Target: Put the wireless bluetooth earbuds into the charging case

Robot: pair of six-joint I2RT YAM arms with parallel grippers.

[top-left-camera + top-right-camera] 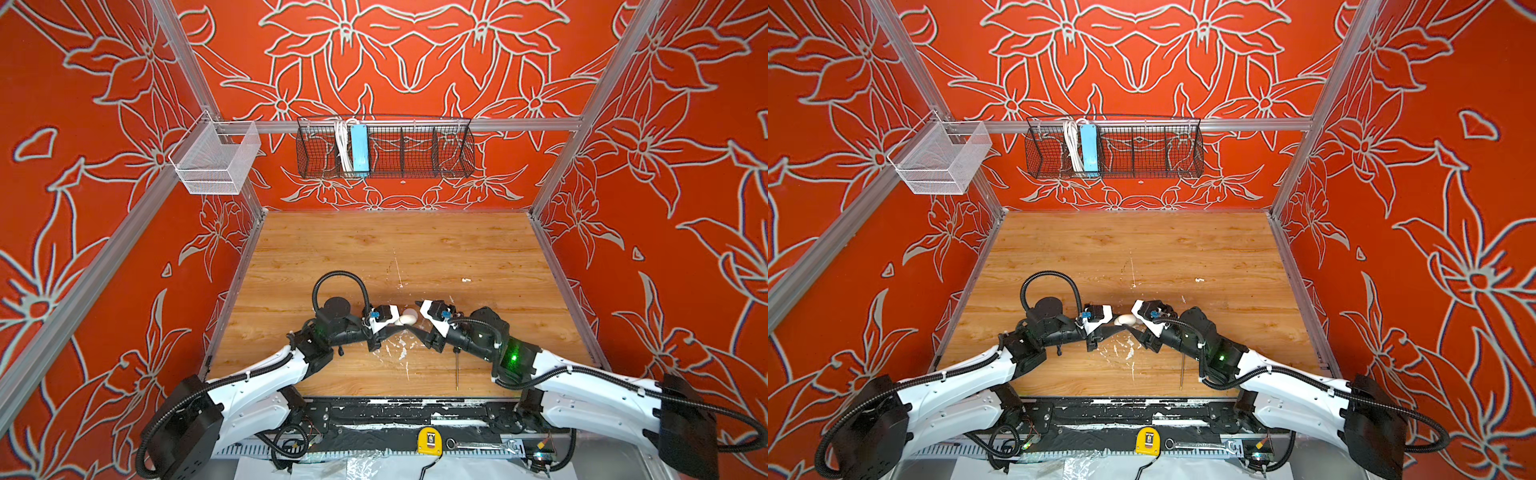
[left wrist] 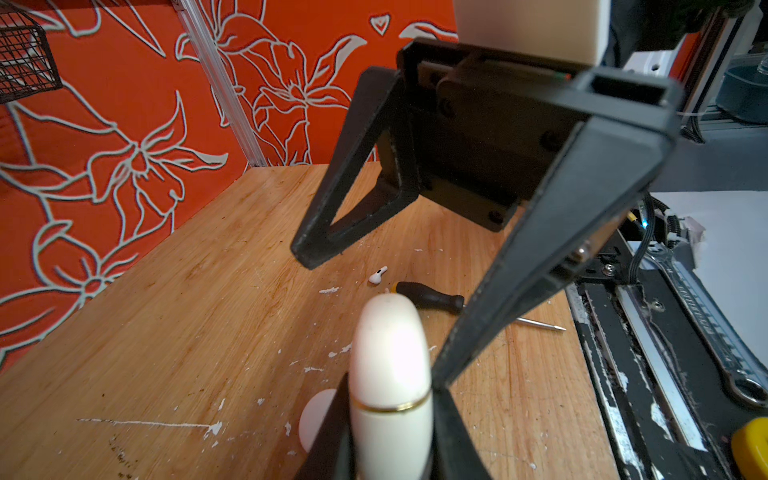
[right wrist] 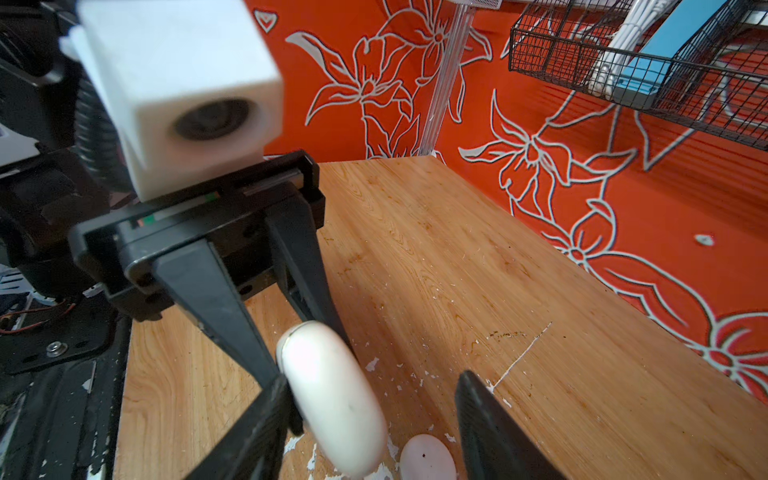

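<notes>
No text or label is legible anywhere.

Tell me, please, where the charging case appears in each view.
Top view: charging case just below the picture's centre.
Top view: same spot.
Left wrist: close up, edge-on in the left gripper.
Right wrist: close up, inside the open right gripper.
Shared landmark: black wire basket.

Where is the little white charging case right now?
In both top views the charging case is at the middle of the table, toward its front edge, clamped in the left gripper, with the right gripper open around it.
</notes>
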